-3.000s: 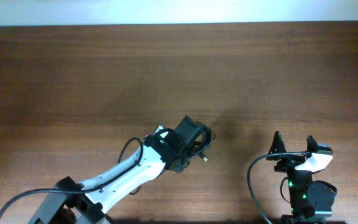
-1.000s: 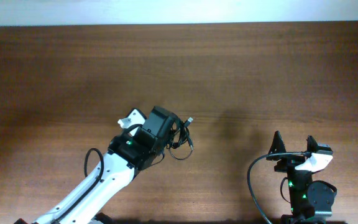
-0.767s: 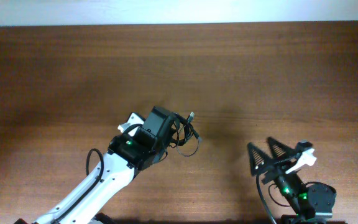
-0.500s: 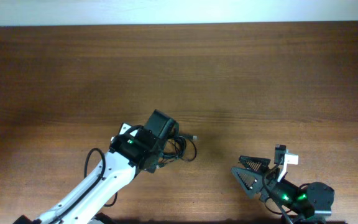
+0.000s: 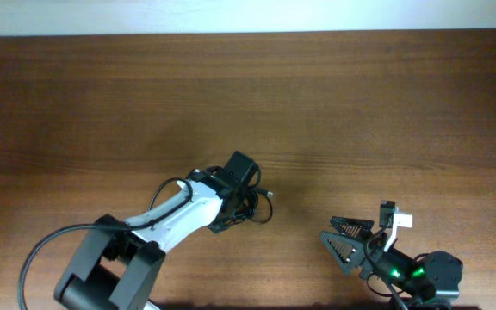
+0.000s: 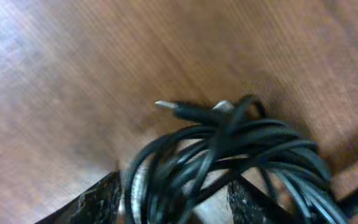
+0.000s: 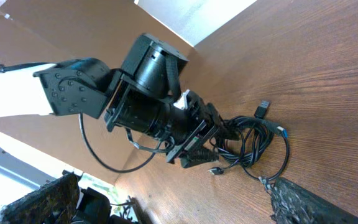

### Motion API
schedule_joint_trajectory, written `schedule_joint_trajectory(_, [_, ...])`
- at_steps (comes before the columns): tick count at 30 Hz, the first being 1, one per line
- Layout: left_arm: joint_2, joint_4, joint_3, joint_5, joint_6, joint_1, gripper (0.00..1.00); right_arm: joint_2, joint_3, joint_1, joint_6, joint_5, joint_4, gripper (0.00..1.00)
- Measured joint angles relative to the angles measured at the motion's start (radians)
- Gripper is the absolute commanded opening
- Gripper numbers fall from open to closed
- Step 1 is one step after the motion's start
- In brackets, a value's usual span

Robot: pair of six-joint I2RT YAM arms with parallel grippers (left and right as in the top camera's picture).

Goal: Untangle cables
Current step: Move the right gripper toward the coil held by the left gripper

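From overhead, the cables (image 5: 255, 207) sit as one small dark knot near the middle of the wooden table (image 5: 231, 95). The left gripper (image 5: 244, 196) is on the knot's 9 o'clock edge. The right gripper (image 5: 341, 241) stands well apart, with the knot at about its 10 o'clock, so the left arm is far nearer. The right jaws are spread wide. A small plug (image 5: 268, 194) pokes out toward 3 o'clock.

In the left wrist view, blurred, the cables (image 6: 241, 155) are thin, glossy black cords in overlapping loops, crowding toward 5 o'clock. A slim metal-tipped plug (image 6: 174, 109) points to 9 o'clock. The cords fill the gap between the two dark fingers of the left gripper (image 6: 174, 202), which, by my reading, is closing on the bundle.

From the right wrist, the cables (image 7: 257, 149) lie at 12 to 1 o'clock from the right gripper (image 7: 173, 182), whose ribbed black fingers (image 7: 45, 199) are far apart and empty. The loops fan out flat on the grained wood, their long axis running roughly 12 to 6. The left gripper (image 7: 199, 142) is closing on their 9 o'clock side.
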Motion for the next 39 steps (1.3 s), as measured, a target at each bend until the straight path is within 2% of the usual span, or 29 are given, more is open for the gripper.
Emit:
schedule_joint_trajectory(1, [0.000,0.007,0.000,-0.005,0.021,0.000,0.00,0.000,0.000,0.000,0.000,0.000,0.000,0.99])
schedule_joint_trajectory(3, [0.002,0.011,0.000,-0.010,0.047,0.000,0.00,0.000,0.000,0.000,0.000,0.000,0.000,0.96])
schedule_joint_trajectory(4, [0.002,0.011,0.000,-0.011,0.060,0.000,0.00,0.000,0.000,0.000,0.000,0.000,0.000,0.82])
schedule_joint_trajectory(6, [0.002,0.012,0.000,0.009,0.063,0.021,0.00,0.000,0.000,0.000,0.004,0.019,0.005,0.70])
schedule_joint_trajectory(11, [-0.066,0.010,-0.001,0.288,0.021,0.222,0.00,0.033,0.000,0.000,0.034,0.070,0.016,0.71])
schedule_joint_trajectory(14, [-0.112,0.047,-0.005,0.508,-0.079,0.290,0.00,0.203,0.021,0.000,0.103,0.101,0.011,0.73])
schedule_joint_trajectory(16, [-0.114,0.126,-0.007,0.580,-0.105,0.290,0.00,0.314,0.071,0.000,0.122,0.102,0.004,0.74])
schedule_joint_trajectory(17, [-0.114,0.147,-0.006,0.605,-0.128,0.290,0.00,0.420,0.138,0.001,0.113,0.095,0.007,0.78])
schedule_joint_trajectory(19, [-0.115,0.148,-0.007,0.672,-0.237,0.290,0.00,0.562,0.229,0.038,0.042,0.080,0.019,0.84])
schedule_joint_trajectory(22, [-0.116,0.213,-0.007,0.787,-0.334,0.291,0.00,0.731,0.246,0.220,-0.131,0.113,0.112,0.87])
schedule_joint_trajectory(23, [-0.116,0.232,-0.007,0.848,-0.352,0.291,0.00,0.819,0.246,0.312,-0.201,0.135,0.159,0.87])
schedule_joint_trajectory(26, [-0.116,0.249,-0.007,0.973,-0.370,0.291,0.00,0.994,0.251,0.415,-0.299,0.162,0.441,0.86])
schedule_joint_trajectory(30, [-0.116,0.250,-0.007,1.181,-0.381,0.301,0.00,1.183,0.251,0.419,-0.323,0.193,0.616,0.86])
schedule_joint_trajectory(33, [-0.116,0.250,-0.007,1.288,-0.416,0.301,0.00,1.227,0.249,0.420,-0.363,0.196,0.718,0.82])
schedule_joint_trajectory(39, [-0.116,0.250,-0.007,1.324,-0.445,0.301,0.00,1.228,0.249,0.442,-0.426,0.199,0.720,0.80])
